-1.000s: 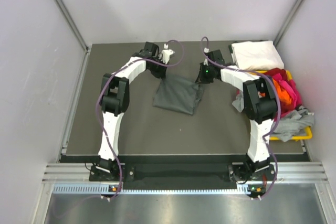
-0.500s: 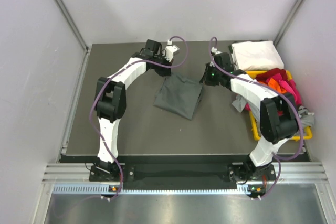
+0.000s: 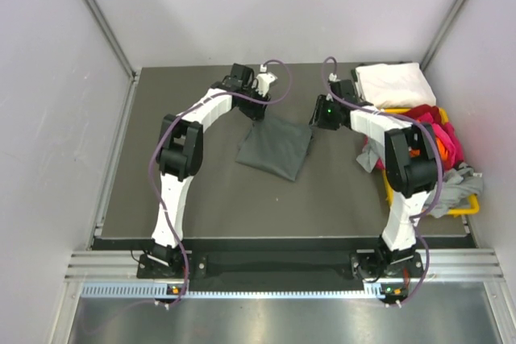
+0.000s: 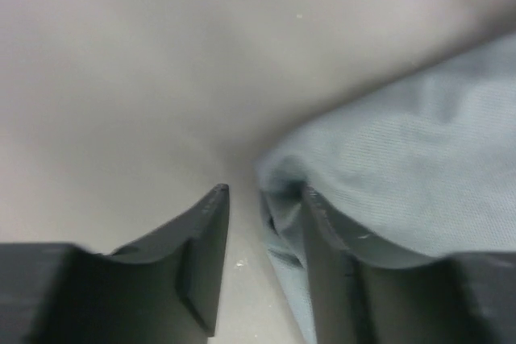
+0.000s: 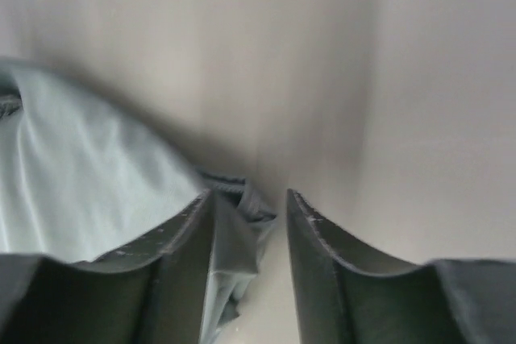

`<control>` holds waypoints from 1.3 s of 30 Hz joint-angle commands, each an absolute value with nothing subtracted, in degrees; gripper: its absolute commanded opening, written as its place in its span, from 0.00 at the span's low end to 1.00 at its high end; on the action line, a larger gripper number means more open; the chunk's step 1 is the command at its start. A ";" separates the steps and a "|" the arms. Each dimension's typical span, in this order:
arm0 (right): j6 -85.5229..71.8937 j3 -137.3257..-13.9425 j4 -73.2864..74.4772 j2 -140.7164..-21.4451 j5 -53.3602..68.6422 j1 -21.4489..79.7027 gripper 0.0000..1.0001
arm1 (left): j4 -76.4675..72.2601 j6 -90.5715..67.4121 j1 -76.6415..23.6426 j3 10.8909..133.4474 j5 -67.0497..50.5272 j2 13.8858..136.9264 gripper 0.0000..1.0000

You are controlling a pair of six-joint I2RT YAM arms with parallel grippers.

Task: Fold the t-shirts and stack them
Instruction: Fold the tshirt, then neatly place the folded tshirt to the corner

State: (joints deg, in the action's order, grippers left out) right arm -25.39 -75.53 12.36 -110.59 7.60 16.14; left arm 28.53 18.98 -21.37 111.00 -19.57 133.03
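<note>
The folded dark grey shirt (image 3: 274, 147) lies at the centre of the table (image 3: 177, 191). It is a skewed near-square whose longest span runs from 2 to 8 o'clock, with one corner pointing to 5. The left gripper (image 4: 262, 199) and right gripper (image 5: 250, 199) sit at its far corners, both narrowly parted, with the cloth edge between them unpinched. A white shirt (image 3: 389, 82) lies folded at 2 o'clock.
</note>
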 commanded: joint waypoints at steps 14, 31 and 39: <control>-38.47 -55.12 -1.55 -97.47 10.28 22.50 0.78 | 26.02 20.39 -20.13 96.69 -15.38 113.39 0.96; -47.55 -51.59 -11.42 -104.41 15.03 21.19 0.17 | 26.98 23.11 -17.84 77.61 -20.22 92.82 0.96; -33.08 -69.49 4.37 -112.20 18.02 15.21 0.00 | 27.69 25.05 -16.88 75.41 -17.23 88.16 0.96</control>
State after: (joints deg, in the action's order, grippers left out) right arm -41.95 -59.53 -1.93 -107.81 16.69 17.61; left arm 28.23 23.29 -17.61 76.64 -18.17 92.07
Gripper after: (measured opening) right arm 0.026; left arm 0.958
